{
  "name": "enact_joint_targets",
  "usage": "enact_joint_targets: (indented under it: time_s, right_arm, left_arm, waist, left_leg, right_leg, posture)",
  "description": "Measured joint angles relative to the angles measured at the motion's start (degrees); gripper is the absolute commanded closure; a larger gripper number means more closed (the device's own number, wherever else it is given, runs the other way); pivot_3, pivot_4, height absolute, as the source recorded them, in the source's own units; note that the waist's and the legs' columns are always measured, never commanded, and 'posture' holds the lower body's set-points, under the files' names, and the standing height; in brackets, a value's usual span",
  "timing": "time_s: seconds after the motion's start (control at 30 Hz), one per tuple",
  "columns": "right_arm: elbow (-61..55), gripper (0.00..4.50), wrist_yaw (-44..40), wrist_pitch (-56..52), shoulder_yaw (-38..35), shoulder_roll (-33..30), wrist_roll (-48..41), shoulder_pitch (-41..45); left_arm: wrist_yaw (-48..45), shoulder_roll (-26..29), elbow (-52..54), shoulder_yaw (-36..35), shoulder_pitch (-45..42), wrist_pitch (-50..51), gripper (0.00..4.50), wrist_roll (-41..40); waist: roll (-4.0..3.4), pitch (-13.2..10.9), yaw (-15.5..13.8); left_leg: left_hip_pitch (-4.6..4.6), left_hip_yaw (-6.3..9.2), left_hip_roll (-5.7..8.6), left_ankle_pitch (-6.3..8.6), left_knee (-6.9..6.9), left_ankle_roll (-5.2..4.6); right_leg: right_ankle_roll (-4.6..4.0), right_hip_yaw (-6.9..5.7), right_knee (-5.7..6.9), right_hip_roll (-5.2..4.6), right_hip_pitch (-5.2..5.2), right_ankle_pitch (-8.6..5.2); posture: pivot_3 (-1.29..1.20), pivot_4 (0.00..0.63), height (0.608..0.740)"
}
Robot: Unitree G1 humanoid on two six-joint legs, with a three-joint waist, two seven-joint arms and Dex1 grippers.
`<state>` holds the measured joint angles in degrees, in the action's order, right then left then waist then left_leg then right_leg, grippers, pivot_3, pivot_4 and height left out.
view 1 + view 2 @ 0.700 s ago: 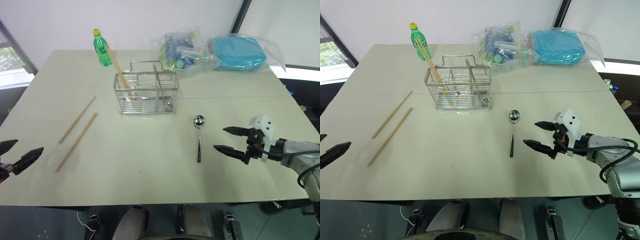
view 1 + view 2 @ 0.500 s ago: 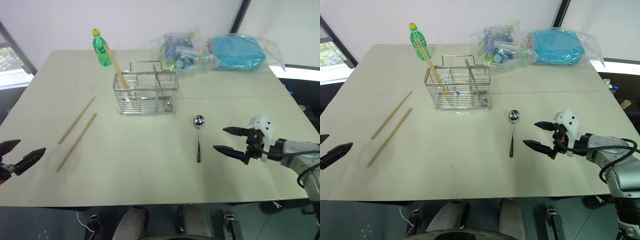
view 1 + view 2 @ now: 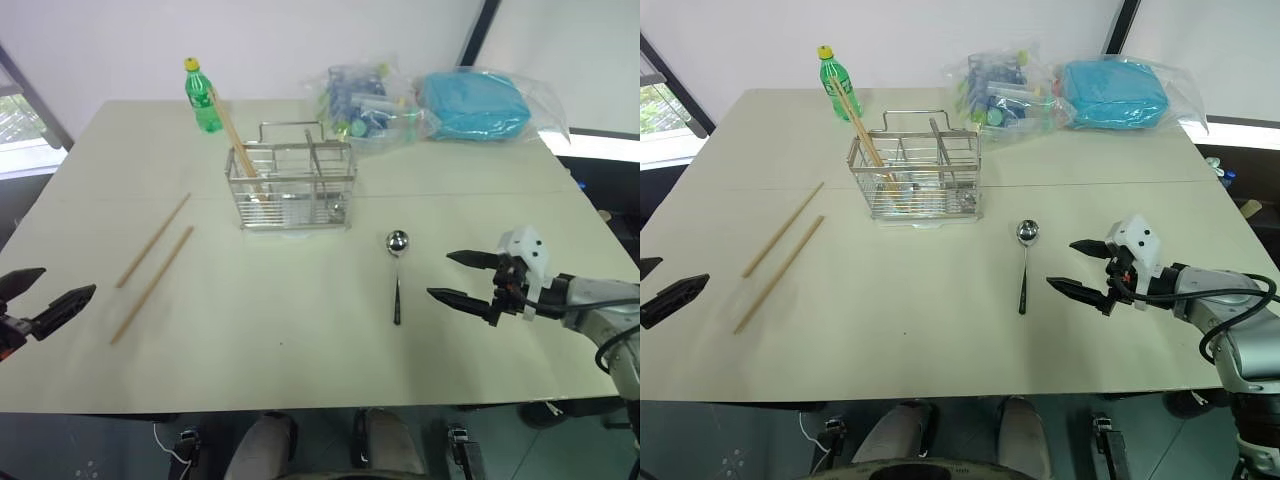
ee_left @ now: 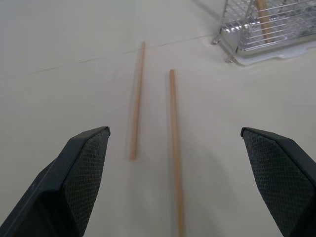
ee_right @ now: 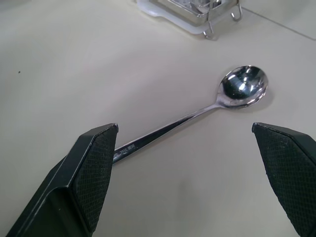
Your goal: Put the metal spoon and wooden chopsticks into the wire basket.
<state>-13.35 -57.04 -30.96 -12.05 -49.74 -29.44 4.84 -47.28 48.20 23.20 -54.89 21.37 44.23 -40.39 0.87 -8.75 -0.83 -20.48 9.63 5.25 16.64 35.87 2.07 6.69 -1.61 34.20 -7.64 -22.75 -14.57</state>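
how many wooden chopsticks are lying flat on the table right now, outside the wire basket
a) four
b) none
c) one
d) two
d) two wooden chopsticks lie side by side on the table, on the robot's left of the wire basket, while other sticks already stand tilted in the basket's left compartment.

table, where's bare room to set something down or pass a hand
Free: the table along its near edge, and the strip between the two loose chopsticks and the metal spoon, in front of the wire basket. The far left corner beside the green bottle is bare too. Crowded: the far right, where the plastic bags lie.
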Motion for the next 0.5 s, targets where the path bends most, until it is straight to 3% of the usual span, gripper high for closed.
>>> enact_joint_targets:
  time_s: [0.17, 0.33, 0.5]
  right_arm:
    - [1.93, 0.00, -3.49, 1.18, 3.02, -2.61, 1.83, 2.97]
    - [7.64, 0.00, -8.03, 1.49, 8.91, -5.91, 5.74, 11.97]
    - [12.07, 0.00, -6.77, -1.89, 15.81, -3.69, 10.21, 17.98]
  left_arm:
    - [0.41, 2.37, 5.47, 1.31, -3.30, 3.78, 0.02, -4.78]
    - [1.56, 6.80, 15.77, 6.42, -8.38, 9.75, 0.02, -18.77]
    - [5.28, 10.62, 18.48, 12.70, -14.95, 11.79, 0.02, -28.99]
  waist:
    - [-0.02, -0.02, -0.02]
    - [0.04, 0.01, 0.13]
    - [-0.13, -0.07, 0.30]
  left_leg:
    - [0.00, -0.01, 0.01, 0.00, 0.08, 0.00]
    - [0.04, -0.06, 0.00, -0.01, 0.05, 0.00]
    - [0.00, -0.10, -0.06, -0.02, -0.02, 0.01]
  right_leg:
    - [-0.02, 0.00, 0.00, 0.00, 0.04, 0.03]
    - [-0.05, 0.00, 0.01, 0.00, 0.01, 0.07]
    - [-0.13, 0.00, 0.02, 0.04, -0.10, 0.11]
  posture:
    - [0.00, 0.150, 0.698]
    - [0.00, 0.150, 0.698]
    - [0.00, 0.150, 0.698]
